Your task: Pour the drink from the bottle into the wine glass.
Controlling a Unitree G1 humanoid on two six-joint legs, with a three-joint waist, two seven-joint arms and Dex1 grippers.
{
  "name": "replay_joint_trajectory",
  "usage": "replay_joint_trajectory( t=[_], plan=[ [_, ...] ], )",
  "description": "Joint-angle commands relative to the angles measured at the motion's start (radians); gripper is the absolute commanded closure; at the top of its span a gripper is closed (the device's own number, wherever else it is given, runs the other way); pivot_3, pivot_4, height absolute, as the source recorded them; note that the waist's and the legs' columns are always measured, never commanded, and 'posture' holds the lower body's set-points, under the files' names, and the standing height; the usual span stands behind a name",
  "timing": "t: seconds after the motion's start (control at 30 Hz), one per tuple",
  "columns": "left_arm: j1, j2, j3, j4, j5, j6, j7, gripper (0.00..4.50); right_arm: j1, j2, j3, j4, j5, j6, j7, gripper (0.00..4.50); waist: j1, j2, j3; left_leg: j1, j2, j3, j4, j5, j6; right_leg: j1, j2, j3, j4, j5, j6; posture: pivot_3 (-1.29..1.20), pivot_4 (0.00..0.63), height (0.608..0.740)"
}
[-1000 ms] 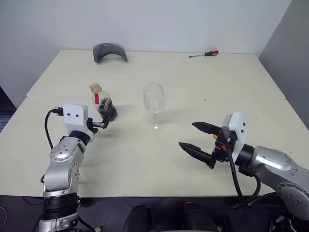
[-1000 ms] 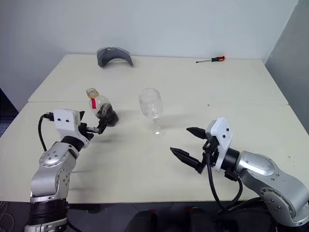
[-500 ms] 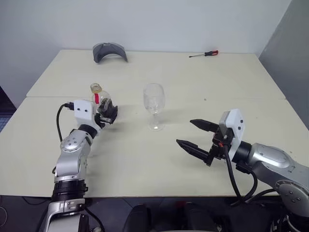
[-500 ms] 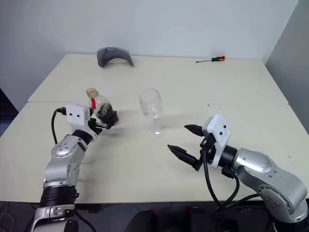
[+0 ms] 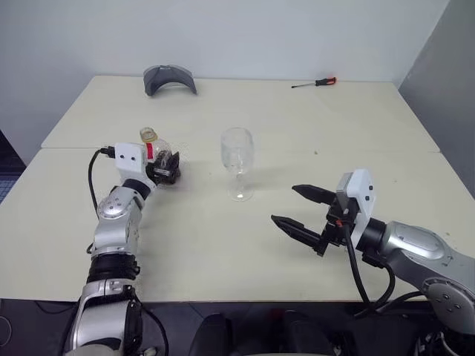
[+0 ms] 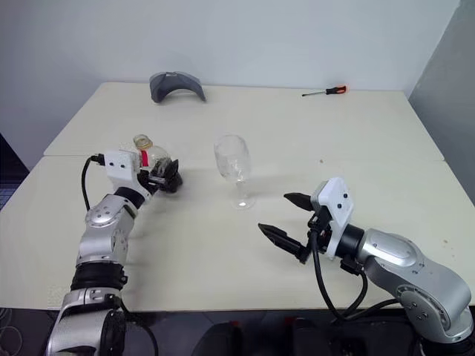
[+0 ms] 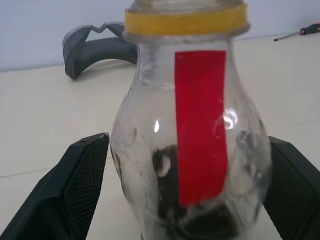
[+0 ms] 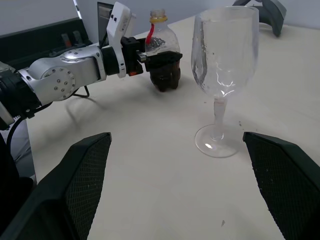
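Observation:
The bottle (image 5: pixel 151 145), small and clear with a red strip and a yellow ring at its neck, stands upright on the table left of centre. Dark drink (image 7: pixel 172 200) fills only its lowest part. My left gripper (image 5: pixel 169 167) is open around the bottle's lower body, and its fingers (image 7: pixel 82 185) stand close on either side of it. The wine glass (image 5: pixel 237 153), clear and stemmed, stands upright just right of the bottle and holds no liquid. My right gripper (image 5: pixel 286 205) hovers open over the table, right of and nearer than the glass, pointing towards it.
A grey curved object (image 5: pixel 168 78) lies at the table's back left. A red-handled screwdriver (image 5: pixel 315 82) lies at the back right. A seam (image 5: pixel 356 151) between two tabletops runs across behind the glass.
My left gripper has moved forward from short of the bottle until its open fingers flank it. The bottle, the glass and my right gripper stay where they were.

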Motion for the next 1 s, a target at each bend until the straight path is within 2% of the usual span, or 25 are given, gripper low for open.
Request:
replay_joint_trajectory(
  t=[0.03, 0.17, 0.2, 0.3, 0.5, 0.6, 0.8, 1.0],
  plan=[
    [-0.051, 0.013, -0.005, 0.068, 0.017, -0.071, -0.018, 0.0, 0.006, 0.002, -0.006, -0.017, -0.003, -0.025, 0.007, 0.01, 0.0, 0.0, 0.0, 0.0, 0.0, 0.0, 0.0, 0.0, 0.0, 0.0, 0.0, 0.0, 0.0, 0.0, 0.0, 0.0, 0.15, 0.74],
    [-0.098, 0.001, -0.012, 0.155, 0.021, -0.12, -0.036, 0.0, 0.015, -0.001, -0.002, -0.019, -0.012, -0.031, 0.008, 0.01, 0.0, 0.0, 0.0, 0.0, 0.0, 0.0, 0.0, 0.0, 0.0, 0.0, 0.0, 0.0, 0.0, 0.0, 0.0, 0.0, 0.15, 0.74],
    [-0.103, -0.002, -0.013, 0.165, 0.02, -0.127, -0.041, 0.19, 0.016, -0.002, -0.002, -0.02, -0.014, -0.032, 0.007, 0.0, 0.0, 0.0, 0.0, 0.0, 0.0, 0.0, 0.0, 0.0, 0.0, 0.0, 0.0, 0.0, 0.0, 0.0, 0.0, 0.0, 0.15, 0.74],
    [-0.109, -0.008, -0.016, 0.187, 0.018, -0.141, -0.058, 0.86, 0.018, -0.008, -0.013, -0.02, -0.01, -0.032, 0.012, 0.0, 0.0, 0.0, 0.0, 0.0, 0.0, 0.0, 0.0, 0.0, 0.0, 0.0, 0.0, 0.0, 0.0, 0.0, 0.0, 0.0, 0.15, 0.74],
    [-0.122, -0.006, -0.015, 0.217, 0.013, -0.161, -0.075, 2.81, 0.031, -0.01, -0.02, -0.023, -0.006, -0.038, 0.014, 0.0, 0.0, 0.0, 0.0, 0.0, 0.0, 0.0, 0.0, 0.0, 0.0, 0.0, 0.0, 0.0, 0.0, 0.0, 0.0, 0.0, 0.15, 0.74],
    [-0.13, -0.001, -0.014, 0.227, 0.012, -0.165, -0.077, 3.43, 0.033, -0.011, -0.019, -0.019, -0.01, -0.043, 0.018, 0.0, 0.0, 0.0, 0.0, 0.0, 0.0, 0.0, 0.0, 0.0, 0.0, 0.0, 0.0, 0.0, 0.0, 0.0, 0.0, 0.0, 0.15, 0.74],
    [-0.133, 0.005, -0.016, 0.213, 0.013, -0.159, -0.085, 3.47, 0.028, 0.0, 0.001, -0.007, -0.031, -0.059, 0.023, 0.0, 0.0, 0.0, 0.0, 0.0, 0.0, 0.0, 0.0, 0.0, 0.0, 0.0, 0.0, 0.0, 0.0, 0.0, 0.0, 0.0, 0.15, 0.74],
    [-0.123, 0.045, -0.065, 0.079, 0.024, -0.081, -0.162, 3.47, 0.003, 0.015, 0.0, 0.001, -0.039, -0.067, 0.015, 0.0, -0.001, 0.0, 0.0, -0.001, 0.0, 0.0, 0.001, 0.0, -0.001, -0.001, 0.0, 0.0, 0.0, 0.0, 0.0, 0.0, 0.15, 0.74]
  ],
)
